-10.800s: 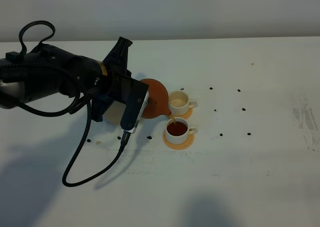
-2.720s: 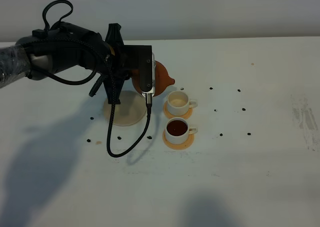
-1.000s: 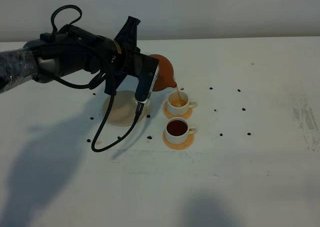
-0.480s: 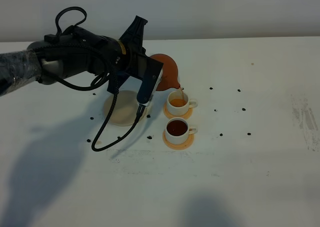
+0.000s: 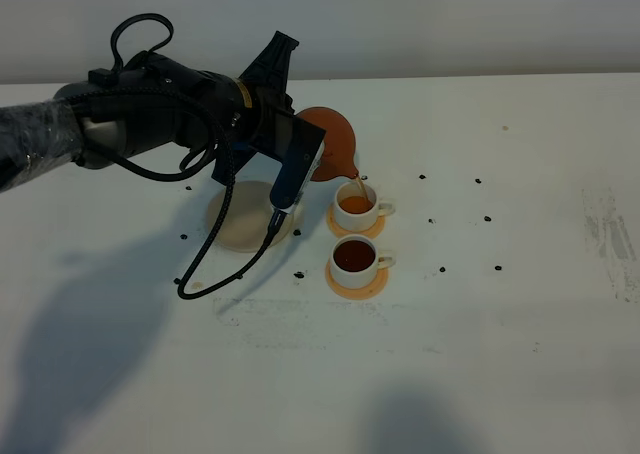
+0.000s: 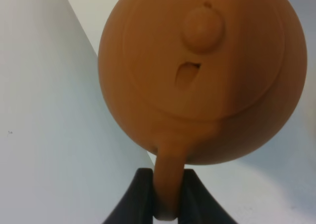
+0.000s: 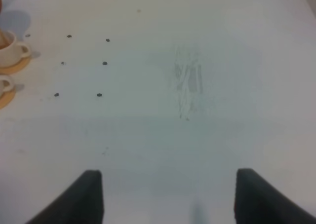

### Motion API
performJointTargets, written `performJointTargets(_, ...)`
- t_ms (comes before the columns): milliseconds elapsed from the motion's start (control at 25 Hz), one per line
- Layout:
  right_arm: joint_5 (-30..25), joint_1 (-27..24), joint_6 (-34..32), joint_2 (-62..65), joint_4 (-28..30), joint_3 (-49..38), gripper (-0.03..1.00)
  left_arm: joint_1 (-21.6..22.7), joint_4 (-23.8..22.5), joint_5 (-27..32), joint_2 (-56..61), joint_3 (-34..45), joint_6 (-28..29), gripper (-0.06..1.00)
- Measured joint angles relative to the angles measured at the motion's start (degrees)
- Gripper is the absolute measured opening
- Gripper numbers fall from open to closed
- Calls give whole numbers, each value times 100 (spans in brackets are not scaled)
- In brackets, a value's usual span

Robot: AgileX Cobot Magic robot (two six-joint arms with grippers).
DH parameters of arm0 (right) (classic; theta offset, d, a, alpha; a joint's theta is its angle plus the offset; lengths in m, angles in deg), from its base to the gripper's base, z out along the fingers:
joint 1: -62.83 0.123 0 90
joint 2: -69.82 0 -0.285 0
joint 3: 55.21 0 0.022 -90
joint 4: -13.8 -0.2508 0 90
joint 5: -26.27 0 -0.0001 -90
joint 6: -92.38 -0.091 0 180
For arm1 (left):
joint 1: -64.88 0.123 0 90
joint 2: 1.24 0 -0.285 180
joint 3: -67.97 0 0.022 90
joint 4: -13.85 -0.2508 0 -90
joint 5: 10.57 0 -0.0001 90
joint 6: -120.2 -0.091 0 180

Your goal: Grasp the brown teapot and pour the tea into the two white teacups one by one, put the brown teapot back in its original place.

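The left gripper [image 6: 167,194] holds the teapot [image 5: 333,156] by its handle, fingers closed on it, tilted above the far cup [image 5: 356,206], and tea runs from the spout into this cup. The near cup [image 5: 356,258] is full, and the saucer [image 5: 240,219] lies bare near the table's middle. The right gripper [image 7: 168,194] hangs with fingers wide apart.

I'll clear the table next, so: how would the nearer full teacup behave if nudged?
The nearer teacup looks small and light, so probably slides easily. It sits on an orange coaster, which may shift with it. Dark tea reaches near the rim, so it likely slops.
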Motion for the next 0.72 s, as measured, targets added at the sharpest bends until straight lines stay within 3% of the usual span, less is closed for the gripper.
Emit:
performJointTargets(320,0,0,0,0,0,0,54,0,-31,-6,0,0,-19,9)
performJointTargets(720,0,0,0,0,0,0,54,-45,-394,-8,0,0,150,9)
